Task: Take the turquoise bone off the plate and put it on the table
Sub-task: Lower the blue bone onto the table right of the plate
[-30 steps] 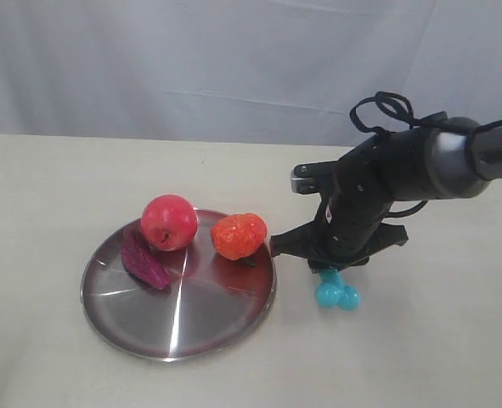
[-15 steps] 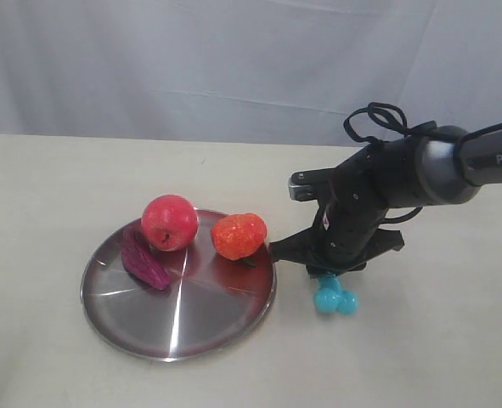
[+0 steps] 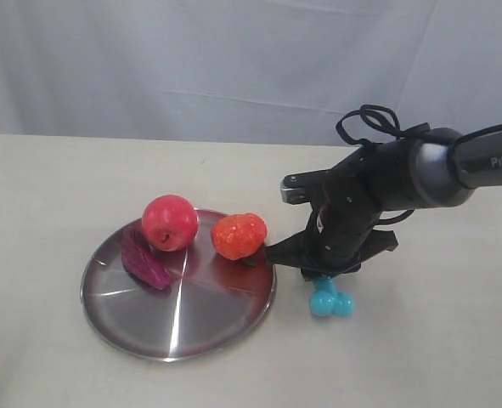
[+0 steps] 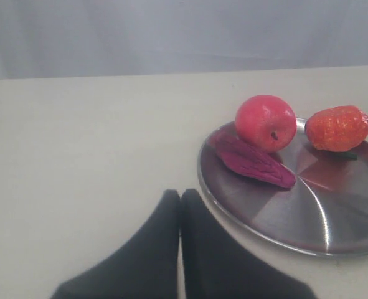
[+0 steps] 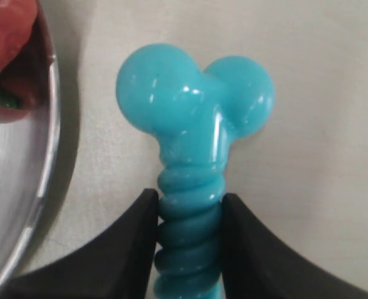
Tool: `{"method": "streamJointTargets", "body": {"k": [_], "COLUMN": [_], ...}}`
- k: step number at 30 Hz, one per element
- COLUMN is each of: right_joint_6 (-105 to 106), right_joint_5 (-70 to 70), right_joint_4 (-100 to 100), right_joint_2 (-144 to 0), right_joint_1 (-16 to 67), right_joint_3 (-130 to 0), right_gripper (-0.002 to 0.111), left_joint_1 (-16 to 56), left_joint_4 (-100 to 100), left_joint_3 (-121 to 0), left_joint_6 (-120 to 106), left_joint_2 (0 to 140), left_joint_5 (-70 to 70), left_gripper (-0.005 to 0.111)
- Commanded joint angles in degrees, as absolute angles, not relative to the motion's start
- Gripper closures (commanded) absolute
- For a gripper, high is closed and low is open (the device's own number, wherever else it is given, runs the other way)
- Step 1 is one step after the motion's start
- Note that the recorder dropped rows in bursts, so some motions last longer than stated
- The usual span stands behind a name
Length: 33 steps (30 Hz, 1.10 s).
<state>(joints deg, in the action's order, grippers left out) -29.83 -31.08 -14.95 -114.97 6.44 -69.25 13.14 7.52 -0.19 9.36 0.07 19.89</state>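
Exterior view: "PiPER" arm [image 3: 437, 174], turquoise bone [image 3: 331, 302]

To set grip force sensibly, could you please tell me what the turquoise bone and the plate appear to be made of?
The turquoise bone looks like rubber or soft plastic, glossy: smooth moulded lobes with bright highlights and a ribbed shaft; softness cannot be confirmed. The plate looks like polished metal, probably steel: silver, mirror-like, with radial streaks of glare.
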Motion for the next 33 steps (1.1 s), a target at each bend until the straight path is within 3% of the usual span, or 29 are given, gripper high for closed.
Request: {"method": "streamJointTargets", "body": {"k": [1,14,16,23,33], "right_joint_6": [-29.13,-29.13,-29.13,-29.13,-29.13], "right_joint_5": [-30.81,-30.57,-30.3,-28.38,-27.14], "right_joint_4": [-15.79,-15.79,-15.79,-15.56,-15.43], "right_joint_2": [-115.0,-115.0,-115.0,-115.0,-115.0], "right_joint_1": [6.39,6.39,6.39,6.39,6.39], "right_joint_3": [-69.24,-69.24,-69.24,-69.24,-69.24], "right_gripper": [0.109,0.108,0.1,0.059,0.056], "left_joint_1": [13.3,13.3,13.3,13.3,13.3], "left_joint_4": [7.53,7.53,7.53,7.53,7.53], "left_joint_3": [0.0,0.0,0.0,0.0,0.0], "left_joint_6": [9.47,9.47,9.47,9.47,9.47], "left_joint_2": [0.0,0.0,0.0,0.0,0.0], "left_joint_5": [19.85,19.85,19.85,19.85,19.85], "left_gripper": [0.107,0.107,0.107,0.107,0.107]}}
